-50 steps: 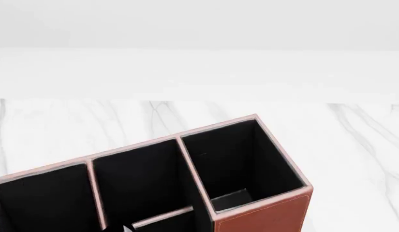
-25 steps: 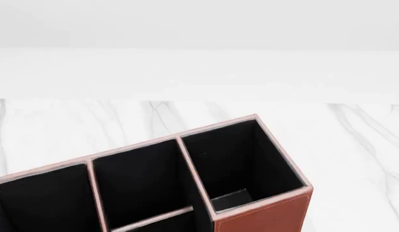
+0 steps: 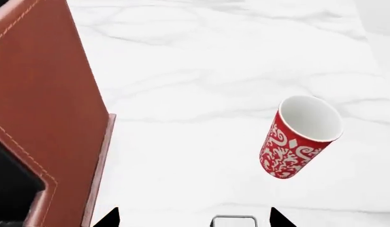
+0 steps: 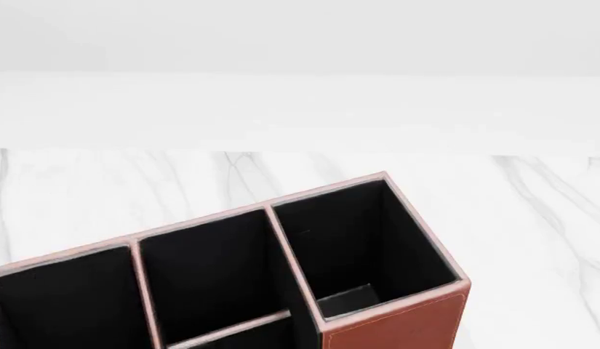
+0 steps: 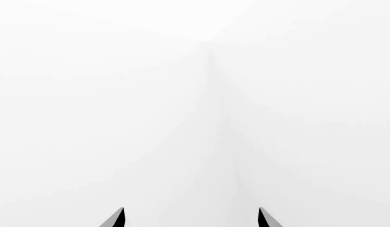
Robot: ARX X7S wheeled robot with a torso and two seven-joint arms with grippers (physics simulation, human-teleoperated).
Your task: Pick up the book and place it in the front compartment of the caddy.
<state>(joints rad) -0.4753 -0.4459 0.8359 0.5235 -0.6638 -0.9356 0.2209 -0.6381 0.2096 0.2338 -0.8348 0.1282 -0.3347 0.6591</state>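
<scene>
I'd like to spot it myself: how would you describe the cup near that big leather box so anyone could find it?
Start from the white marble table and the tall reddish-brown caddy on it. Standing apart from the caddy, on bare marble, is the mug. It is red with a white swirling pattern and a plain white inside, the only patterned thing in view.

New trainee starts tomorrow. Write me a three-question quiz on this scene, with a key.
1. True or false: the mug sits inside the caddy.
2. The left pincer is: A) open and empty, B) shut on the mug, C) shut on a pen.
3. Does the book show in any view?

Key:
1. False. The mug is out on the marble table, apart from the caddy.
2. A.
3. Yes. The compartments seen from the head view show only black lining, but the left wrist view shows the end of the book at its bottom edge.
</scene>
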